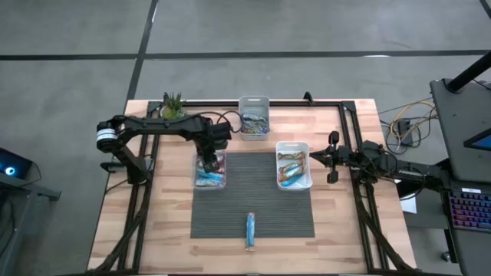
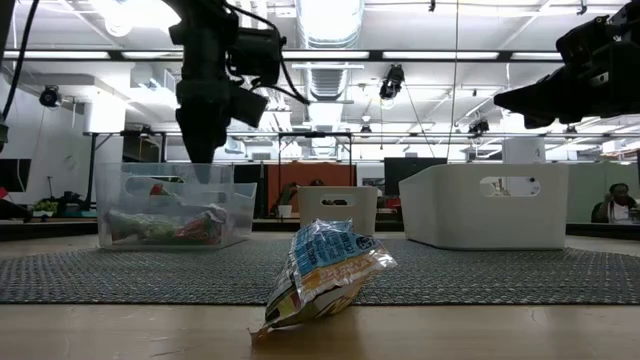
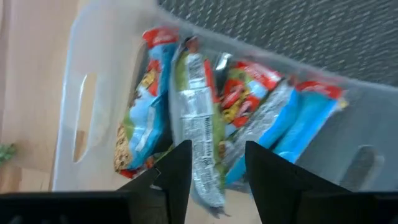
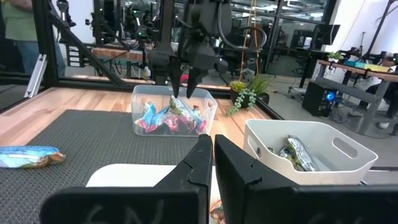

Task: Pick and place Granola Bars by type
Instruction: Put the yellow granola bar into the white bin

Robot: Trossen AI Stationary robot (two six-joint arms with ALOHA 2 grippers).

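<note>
The left gripper (image 1: 209,162) hangs over the clear bin (image 1: 196,170) on the left edge of the dark mat (image 1: 253,222), its fingers (image 3: 180,171) spread apart with nothing between them. Seen past those fingers, the wrapped bars (image 3: 199,118) lie packed side by side in the bin directly beneath: blue wrappers with red ends, and one greenish-silver wrapper right under the gap between the fingers. From the right wrist view the same gripper (image 4: 183,84) points straight down, its tips just above the bin's rim and the bars inside it (image 4: 168,118).

Across the mat to the right, a white bin (image 1: 305,146) holds several more bars (image 1: 291,167), blue and brownish. Behind the mat, near the table's far edge, a third bin (image 1: 254,100) holds a few more bars (image 1: 255,123).

One single bar (image 1: 250,230) in a blue wrapper lies alone on the near part of the mat, well apart from all the bins; in the low view it sits in the foreground (image 2: 325,270), crumpled end toward the camera.

The right gripper (image 1: 311,157) waits at the right side of the table beside the white bin, fingers pressed together and holding nothing

A small potted plant (image 1: 173,105) stands at the table's far left corner
</note>
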